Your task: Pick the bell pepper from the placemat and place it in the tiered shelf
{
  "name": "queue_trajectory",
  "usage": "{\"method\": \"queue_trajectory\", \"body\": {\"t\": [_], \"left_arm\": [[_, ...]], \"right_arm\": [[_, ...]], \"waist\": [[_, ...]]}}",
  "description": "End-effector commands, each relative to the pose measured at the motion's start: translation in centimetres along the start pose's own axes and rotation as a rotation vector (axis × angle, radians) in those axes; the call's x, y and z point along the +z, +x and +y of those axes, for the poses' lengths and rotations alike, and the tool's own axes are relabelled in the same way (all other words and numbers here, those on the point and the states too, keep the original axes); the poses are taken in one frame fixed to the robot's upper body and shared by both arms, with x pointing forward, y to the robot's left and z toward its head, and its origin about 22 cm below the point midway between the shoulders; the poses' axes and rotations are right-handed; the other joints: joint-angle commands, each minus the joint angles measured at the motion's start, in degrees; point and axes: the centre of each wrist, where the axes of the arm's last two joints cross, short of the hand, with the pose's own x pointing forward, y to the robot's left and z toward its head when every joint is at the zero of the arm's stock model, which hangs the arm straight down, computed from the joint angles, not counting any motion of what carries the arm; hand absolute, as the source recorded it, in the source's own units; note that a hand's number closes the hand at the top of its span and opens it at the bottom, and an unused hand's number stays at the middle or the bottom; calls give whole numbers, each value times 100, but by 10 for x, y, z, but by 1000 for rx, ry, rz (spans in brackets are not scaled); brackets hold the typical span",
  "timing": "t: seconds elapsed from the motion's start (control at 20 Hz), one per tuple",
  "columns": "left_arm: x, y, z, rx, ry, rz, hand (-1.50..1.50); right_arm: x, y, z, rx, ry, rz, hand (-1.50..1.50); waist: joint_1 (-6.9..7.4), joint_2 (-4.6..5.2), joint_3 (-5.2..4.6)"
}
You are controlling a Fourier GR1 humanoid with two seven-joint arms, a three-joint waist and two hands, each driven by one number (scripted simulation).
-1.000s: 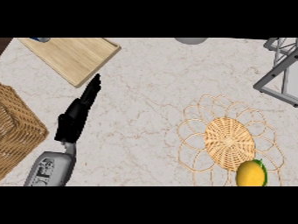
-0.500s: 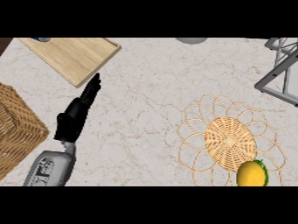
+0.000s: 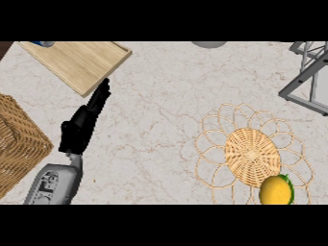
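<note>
Only the left hand (image 3: 87, 117) shows, its fingers straight and relaxed, holding nothing, pointing up-view toward the wooden board (image 3: 78, 60) with the wicker basket (image 3: 10, 144) just to its left. The bell pepper (image 3: 276, 190) lies far off to that hand's right and lower in view, on the near edge of the woven placemat (image 3: 250, 150) on the table (image 3: 166, 91). The tiered shelf (image 3: 319, 77) stands further right and up-view, so the unseen right hand is probably the nearer one for the pick

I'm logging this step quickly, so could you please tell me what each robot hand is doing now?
Left robot hand: open, fingers straight, holding nothing, above the marble counter.
Right robot hand: not in view.
</note>
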Motion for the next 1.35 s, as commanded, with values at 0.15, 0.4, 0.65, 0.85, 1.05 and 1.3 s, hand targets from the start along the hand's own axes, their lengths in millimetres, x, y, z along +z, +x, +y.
{"method": "queue_trajectory", "body": {"t": [0.15, 0.4, 0.65, 0.85, 1.05, 1.3], "left_arm": [[3, -1, -15, 4, -29, 10, 0], [-1, 3, -5, -6, -21, -14, 0], [-6, 7, -5, -13, -18, -30, 0], [1, 4, -1, 6, -3, -37, 0], [4, 0, -5, 0, -16, -28, 0], [2, 2, -3, 10, -4, -35, 0]], "right_arm": [[3, 27, -27, -279, -47, -20, -150], [22, 42, -53, -271, -149, 95, -150], [44, 52, -75, -194, -129, 230, -150], [58, 51, -83, -149, -116, 274, -150], [68, 58, -92, -108, -90, 282, -150], [74, 57, -95, -106, -56, 283, -150]], "waist": [[48, 2, 2], [135, 83, 14], [88, 163, 30], [206, 203, 59], [177, 209, 83], [142, 230, 114]]}}
